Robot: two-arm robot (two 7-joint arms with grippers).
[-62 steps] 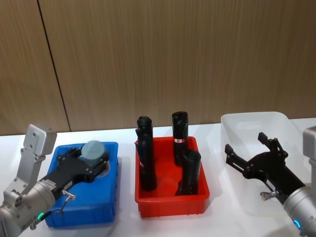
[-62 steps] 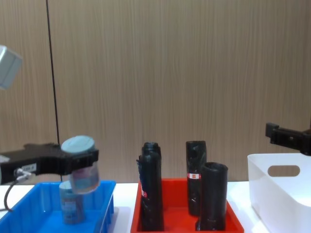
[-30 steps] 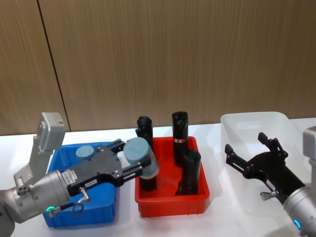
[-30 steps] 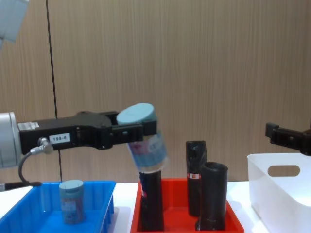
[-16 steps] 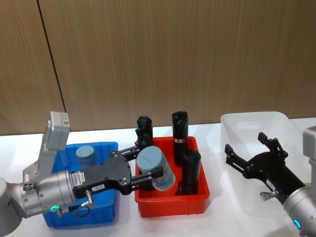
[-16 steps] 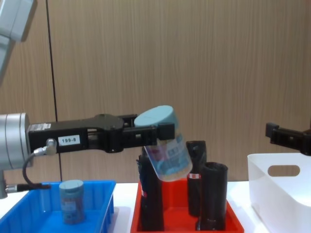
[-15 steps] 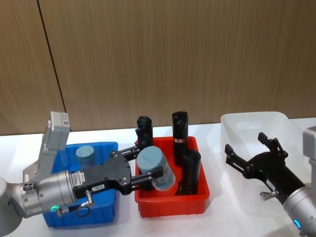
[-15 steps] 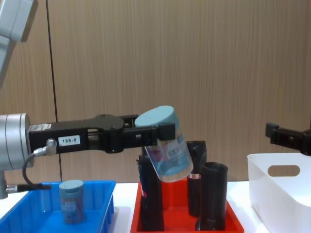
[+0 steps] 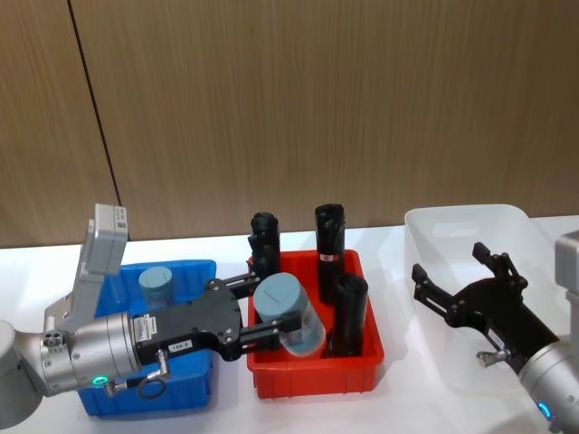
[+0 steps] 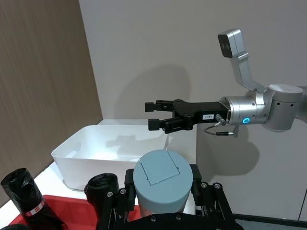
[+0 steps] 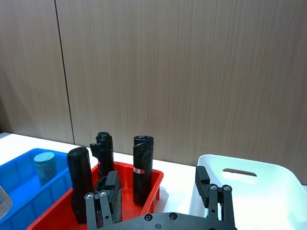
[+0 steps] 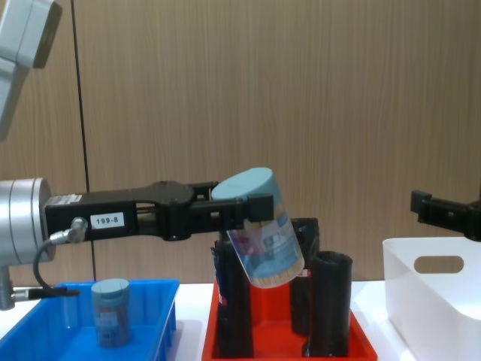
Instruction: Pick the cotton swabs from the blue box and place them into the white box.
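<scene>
The carrying step is in hand: the left hand (image 9: 274,331) is clamped on a small clear plastic cotton-swab jar (image 12: 264,244) with a pale grey-blue round lid. It holds the jar in the air above the bright red rectangular plastic tray (image 9: 312,378) of tall black tubes (image 9: 330,237). The tray sits between the bright blue shallow plastic box (image 9: 181,396) and the tall glossy white plastic box (image 9: 457,220) on the white desk (image 9: 231,407). A second jar (image 9: 156,284) of the same kind stands in the blue box. The right hand (image 9: 448,261) hangs above the white box, fingers spread wide and empty. As I judge it, the next move calls for travel to the right, high enough to clear the tube tops and the white rim, perhaps with a pass to the right hand, then release. The chest view shows what the head view hides: the jar tilts, its base toward the white box, close above the tube tops. The left wrist view looks square at the lid, with the white box and the spread right hand beyond.
</scene>
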